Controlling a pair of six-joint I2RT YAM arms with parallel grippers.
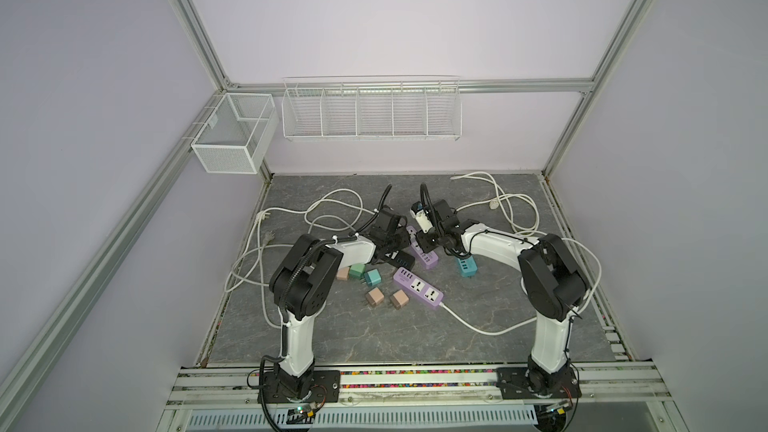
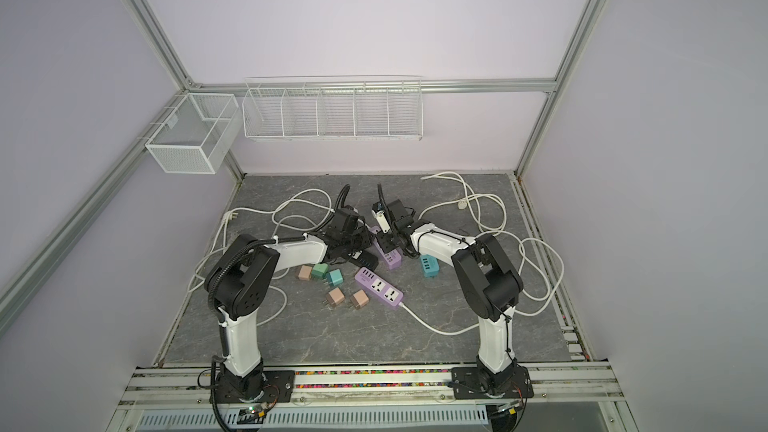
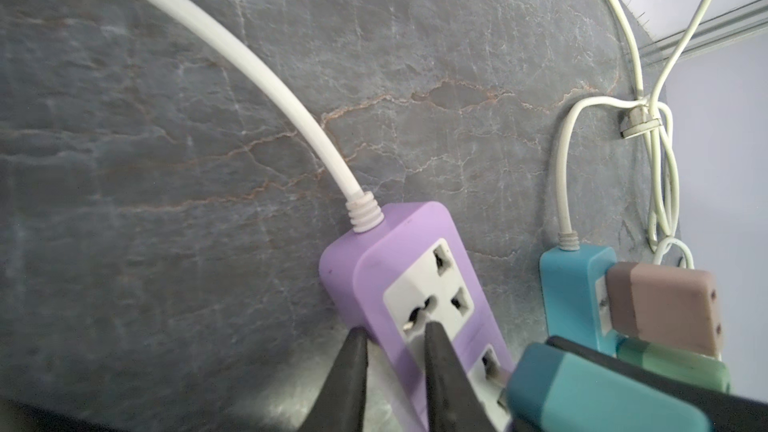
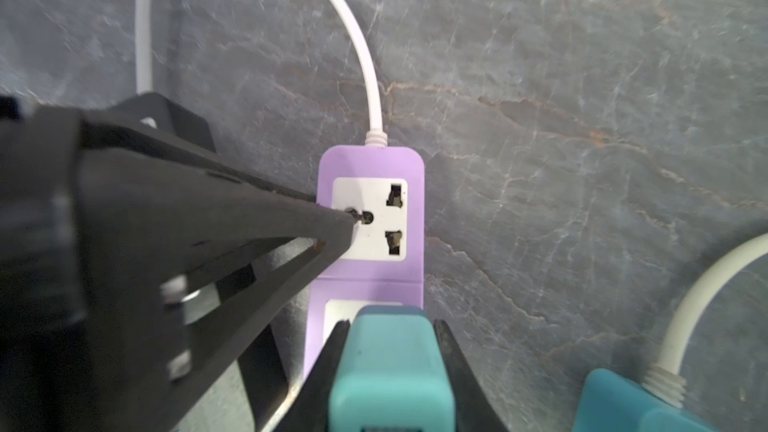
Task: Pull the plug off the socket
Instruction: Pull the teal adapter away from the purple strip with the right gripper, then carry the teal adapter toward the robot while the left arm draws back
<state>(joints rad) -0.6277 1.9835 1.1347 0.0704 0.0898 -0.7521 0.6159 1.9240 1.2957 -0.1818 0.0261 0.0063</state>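
A purple power strip [image 1: 424, 254] [image 2: 389, 254] lies mid-table between both arms. In the left wrist view my left gripper [image 3: 395, 328] is shut on the strip's [image 3: 415, 280] long side wall, one finger outside it and one on its white socket face. In the right wrist view my right gripper [image 4: 391, 324] is shut on a teal plug [image 4: 390, 367] standing over the strip's [image 4: 370, 164] second socket. The plug [image 3: 582, 388] shows metal prongs between its body and the socket face. The left gripper's fingers [image 4: 324, 230] rest beside the free first socket.
A second purple strip [image 1: 417, 288], a teal strip [image 1: 466, 265] with a brown adapter [image 3: 660, 305] plugged in, a black strip [image 1: 400, 261] and several loose adapters [image 1: 376, 297] lie nearby. White cables [image 1: 332, 205] loop over the back and sides. Wire baskets [image 1: 370, 112] hang on the wall.
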